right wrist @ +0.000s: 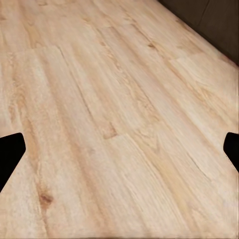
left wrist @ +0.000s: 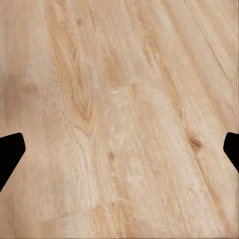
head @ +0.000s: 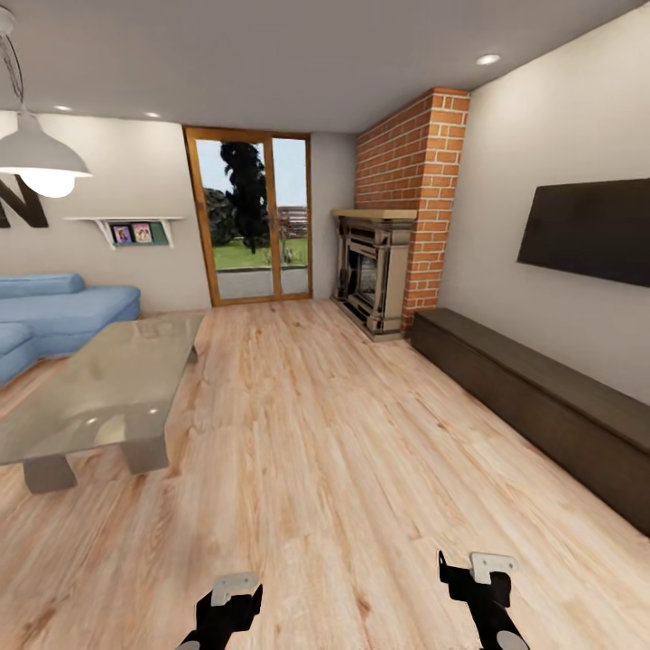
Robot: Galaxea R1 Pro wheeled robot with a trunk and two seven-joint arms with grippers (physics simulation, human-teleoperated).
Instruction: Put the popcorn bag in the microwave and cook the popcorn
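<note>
Left jaws (head: 236, 603): set apart, nothing between; tips cut off at the frame edges in the wrist view.
Right jaws (head: 474, 578): apart, nothing held.
Floor (head: 325, 433): pale wood planks, knotty grain.
Table (head: 99, 388): glassy top, blocky legs.
Sofa (head: 54, 311): blue, cut off.
Bench (head: 542, 397): long, dark.
Fireplace (head: 372, 271): brick chimney.
Popcorn bag: nowhere in this living room.
</note>
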